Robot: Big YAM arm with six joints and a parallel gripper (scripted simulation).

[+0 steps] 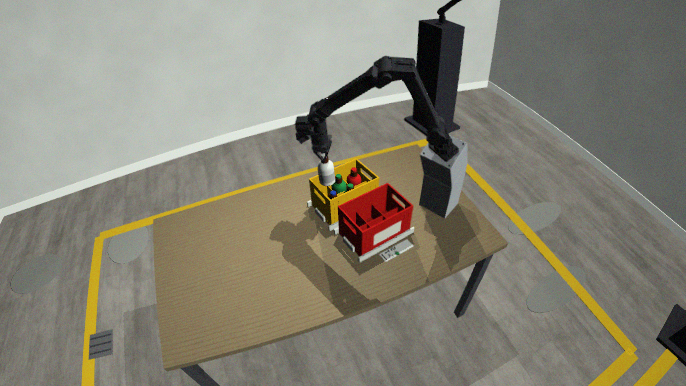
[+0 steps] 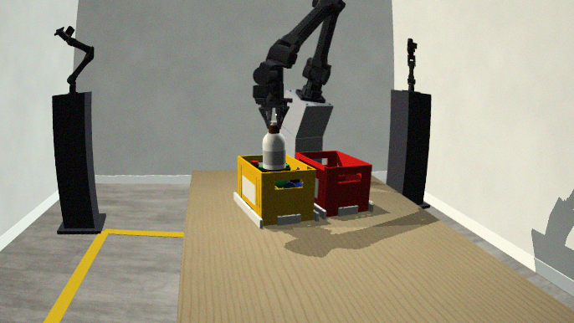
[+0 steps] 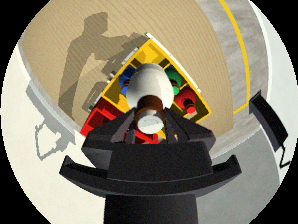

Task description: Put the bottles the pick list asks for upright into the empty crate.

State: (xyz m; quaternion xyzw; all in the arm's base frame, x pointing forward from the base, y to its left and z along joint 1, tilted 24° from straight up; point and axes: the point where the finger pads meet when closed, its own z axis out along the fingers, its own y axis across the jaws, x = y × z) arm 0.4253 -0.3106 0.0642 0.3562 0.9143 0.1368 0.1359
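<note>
My gripper (image 1: 325,157) (image 2: 274,125) (image 3: 150,117) is shut on the brown neck of a white bottle (image 1: 326,173) (image 2: 274,151) (image 3: 149,84). The bottle hangs upright over the yellow crate (image 1: 320,202) (image 2: 289,205) (image 3: 151,46), its base near rim height. In that crate stand green bottles (image 1: 339,185) (image 3: 173,79), a red bottle (image 1: 354,178) (image 3: 187,99) and blue bottles (image 1: 333,193) (image 3: 126,80). The red crate (image 1: 357,240) (image 2: 347,192) (image 3: 100,116) shows dividers and no bottles. The pick list (image 1: 397,250) lies beside it, too small to read.
The crates stand close side by side, with pale strips (image 1: 387,244) (image 2: 248,210) along their bases. The arm's grey pedestal (image 1: 441,180) (image 2: 311,125) stands behind the red crate. Dark pillars (image 1: 440,70) (image 2: 75,163) stand off the table (image 1: 225,280) (image 2: 376,284).
</note>
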